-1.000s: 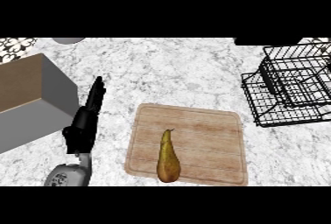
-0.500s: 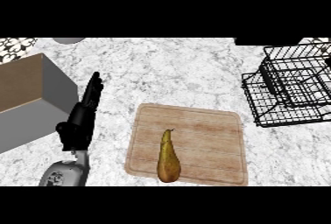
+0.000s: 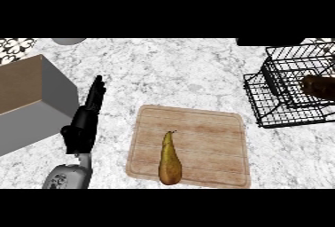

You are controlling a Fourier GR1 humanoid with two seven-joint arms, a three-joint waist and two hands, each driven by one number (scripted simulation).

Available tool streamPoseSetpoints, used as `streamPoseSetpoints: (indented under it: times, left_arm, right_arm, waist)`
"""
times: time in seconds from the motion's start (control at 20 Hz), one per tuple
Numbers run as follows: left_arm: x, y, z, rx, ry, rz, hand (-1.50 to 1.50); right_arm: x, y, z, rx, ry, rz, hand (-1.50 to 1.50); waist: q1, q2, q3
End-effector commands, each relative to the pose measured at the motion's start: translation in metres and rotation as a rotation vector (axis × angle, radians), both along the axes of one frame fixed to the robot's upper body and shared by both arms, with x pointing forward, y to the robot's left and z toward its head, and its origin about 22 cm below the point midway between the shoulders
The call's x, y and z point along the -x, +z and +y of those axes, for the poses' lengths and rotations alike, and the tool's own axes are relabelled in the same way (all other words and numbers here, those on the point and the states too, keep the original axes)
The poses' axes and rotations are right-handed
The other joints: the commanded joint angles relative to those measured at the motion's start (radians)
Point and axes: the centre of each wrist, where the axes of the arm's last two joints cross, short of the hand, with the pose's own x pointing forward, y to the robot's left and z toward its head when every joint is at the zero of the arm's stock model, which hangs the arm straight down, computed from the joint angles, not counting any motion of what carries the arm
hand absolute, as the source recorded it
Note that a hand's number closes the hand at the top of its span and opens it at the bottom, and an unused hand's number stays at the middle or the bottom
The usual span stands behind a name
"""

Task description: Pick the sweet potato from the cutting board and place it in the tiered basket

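The left hand (image 3: pixel 83 124) stands at the left of the head view, just off the left edge of the cutting board (image 3: pixel 196 128), its fingers (image 3: pixel 98 88) straight and pointing away from the robot; it holds nothing and looks to be resting. The right hand shows nowhere in the view, so nothing can be said of its fingers. The long, tapered yellow-brown item, a pear, lies on the board's near-left part, its thick end close to the near edge and its thin tip pointing toward the board's middle. It lies apart from the left hand, to that hand's right and nearer the robot than the fingertips. The tiered basket (image 3: pixel 288 95), a black wire frame, stands beyond the board's far-right corner at the counter's right edge, and a dark brown object (image 3: pixel 321 86) already shows inside it at the view's right margin. Judged from this, the pick is already done, and the sweet potato has been brought to the basket. To set it down well, the working hand would best have it inside the basket's rim before letting go.
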Motion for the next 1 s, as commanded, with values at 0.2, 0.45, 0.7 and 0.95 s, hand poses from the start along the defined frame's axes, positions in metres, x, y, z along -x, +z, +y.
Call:
streamPoseSetpoints:
  times: [0.2,0.45,0.7,0.95]
  left_arm:
    - [0.0,-0.004,0.004,-0.011,0.029,-0.003,0.0]
    - [0.007,-0.003,0.009,0.013,0.028,0.009,0.0]
    - [0.009,0.0,-0.003,0.0,0.038,0.005,0.0]
    - [0.01,-0.011,-0.002,0.015,0.026,0.009,0.0]
  right_arm:
    - [0.041,0.023,-0.052,-0.189,-0.227,-0.175,-1.5]
    - [0.098,0.006,-0.131,-0.334,-0.312,-0.201,-1.5]
    - [0.171,-0.004,-0.186,-0.376,-0.284,-0.263,-1.5]
    - [0.237,-0.028,-0.239,-0.446,-0.259,-0.285,-1.5]
  waist:
    - [-0.016,-0.005,-0.001]
    - [-0.031,-0.008,0.001]
    - [-0.037,-0.008,0.002]
    - [-0.035,-0.003,0.002]
